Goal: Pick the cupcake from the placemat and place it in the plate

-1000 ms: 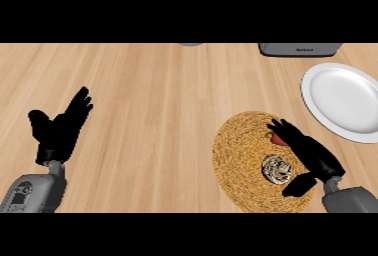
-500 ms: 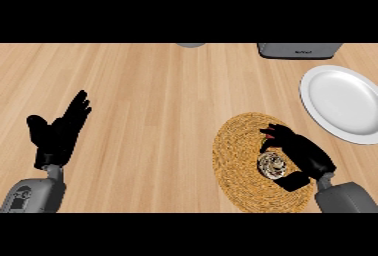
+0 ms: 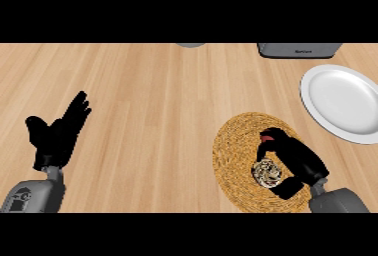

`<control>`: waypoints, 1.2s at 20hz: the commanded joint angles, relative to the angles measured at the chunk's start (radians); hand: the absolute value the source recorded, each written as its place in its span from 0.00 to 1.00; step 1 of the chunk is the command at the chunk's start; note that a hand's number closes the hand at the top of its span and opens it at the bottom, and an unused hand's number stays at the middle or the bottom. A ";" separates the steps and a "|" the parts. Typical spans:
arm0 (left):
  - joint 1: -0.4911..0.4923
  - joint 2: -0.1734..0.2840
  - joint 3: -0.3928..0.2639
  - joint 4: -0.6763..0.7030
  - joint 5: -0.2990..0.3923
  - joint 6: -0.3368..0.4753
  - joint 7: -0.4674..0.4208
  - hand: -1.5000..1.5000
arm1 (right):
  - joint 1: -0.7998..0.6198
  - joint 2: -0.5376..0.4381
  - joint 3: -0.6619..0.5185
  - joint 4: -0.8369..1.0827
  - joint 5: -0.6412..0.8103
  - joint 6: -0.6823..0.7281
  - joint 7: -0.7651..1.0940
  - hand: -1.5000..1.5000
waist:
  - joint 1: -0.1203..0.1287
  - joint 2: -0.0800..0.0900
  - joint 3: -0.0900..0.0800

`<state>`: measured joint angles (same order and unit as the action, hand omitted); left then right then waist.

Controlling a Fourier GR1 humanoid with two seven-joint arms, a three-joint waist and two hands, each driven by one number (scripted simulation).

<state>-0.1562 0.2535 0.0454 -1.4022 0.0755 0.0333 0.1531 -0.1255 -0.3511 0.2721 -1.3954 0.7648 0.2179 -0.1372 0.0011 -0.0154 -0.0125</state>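
The cupcake (image 3: 266, 171), pale with dark swirls, sits on the round woven placemat (image 3: 236, 145) at the lower right of the head view. My right hand (image 3: 295, 157) lies over its right side with fingers and thumb curled round it, hiding part of it; a small red bit shows at the fingertips. The white plate (image 3: 343, 102) lies beyond the placemat at the right edge, with nothing on it. My left hand (image 3: 57, 135) rests open at the far left, fingers up, well away from the placemat.
A grey appliance (image 3: 299, 49) stands at the counter's far edge above the plate. A small grey object (image 3: 191, 44) shows at the top middle. Bare wooden counter (image 3: 162, 110) spreads between the left hand and the placemat.
My right hand has come down over the cupcake and its fingers have curled round it. The left hand has barely shifted.
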 commanded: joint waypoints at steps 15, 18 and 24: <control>0.009 -0.030 -0.002 -0.007 -0.028 0.011 -0.012 0.50 | 0.117 -0.075 -0.245 -0.323 -0.106 -0.273 -0.294 1.00 | -0.015 0.013 0.013; -0.009 -0.021 0.010 -0.019 -0.016 0.008 0.034 0.50 | 0.152 -0.116 -0.378 -0.377 -0.192 -0.263 -0.277 1.00 | -0.018 0.012 0.013; -0.042 -0.019 0.022 0.032 -0.025 -0.009 -0.002 0.50 | 0.010 -0.147 -0.523 -0.230 -0.344 -0.143 -0.183 1.00 | -0.001 0.017 0.012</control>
<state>-0.1748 0.2329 0.0599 -1.3962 0.0562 0.0300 0.1680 -0.0363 -0.4715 -0.1511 -1.6990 0.5079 0.0233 -0.3636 -0.0068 -0.0011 -0.0003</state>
